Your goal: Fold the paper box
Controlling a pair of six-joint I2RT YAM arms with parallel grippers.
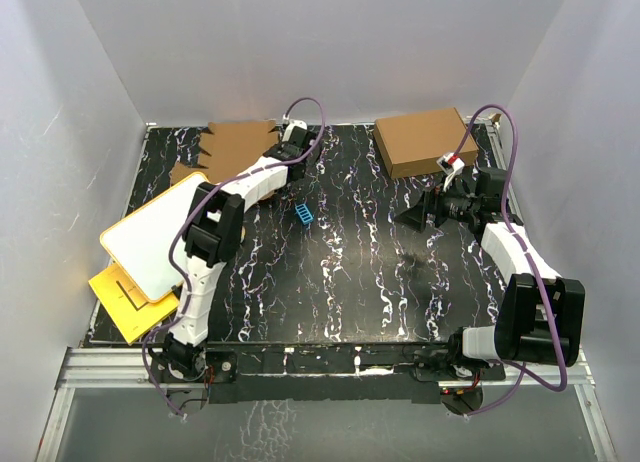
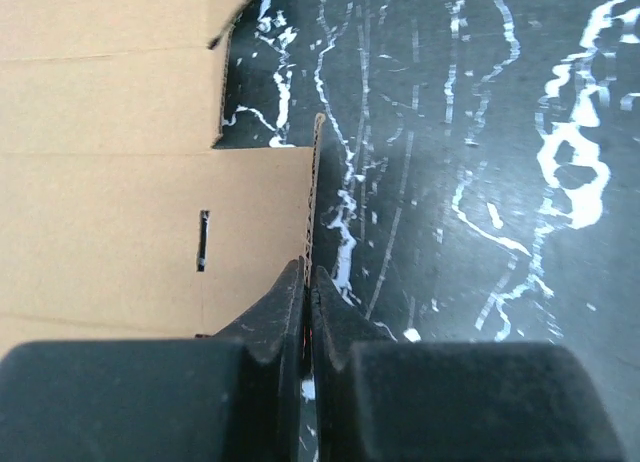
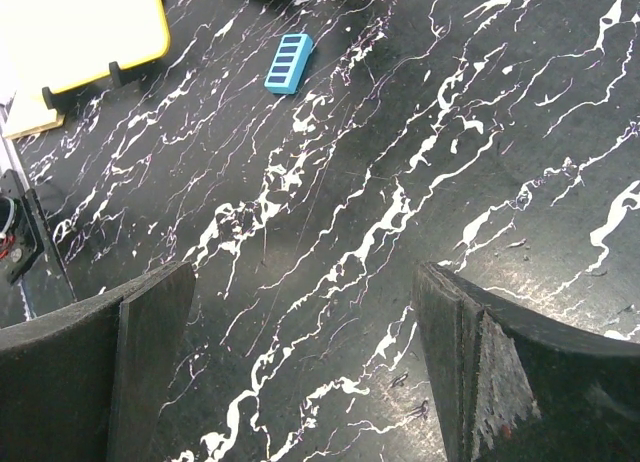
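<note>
Top external view puts the flat brown die-cut cardboard sheet with flaps and tabs, the paper box [image 1: 232, 147], at the far left corner of the black white-veined table [image 1: 340, 282]; it lies unfolded, its notched edges toward the left wall. The left gripper [image 1: 291, 142] sits at the sheet's right edge; the left wrist view shows its fingers [image 2: 270, 322] clenched together on a thin flap edge of the sheet [image 2: 120, 182] (that edge stands upright between them while the rest lies flat). A small blue ribbed block [image 1: 303, 214] lies just nearer on the table; a ready-made brown cardboard box [image 1: 424, 142] stands at the far right. The right gripper [image 1: 412, 216] hangs over bare tabletop near that box, its fingers [image 3: 100, 372] spread wide and grasping nothing. A white board with a yellow rim [image 1: 155, 237] leans at the left edge.
</note>
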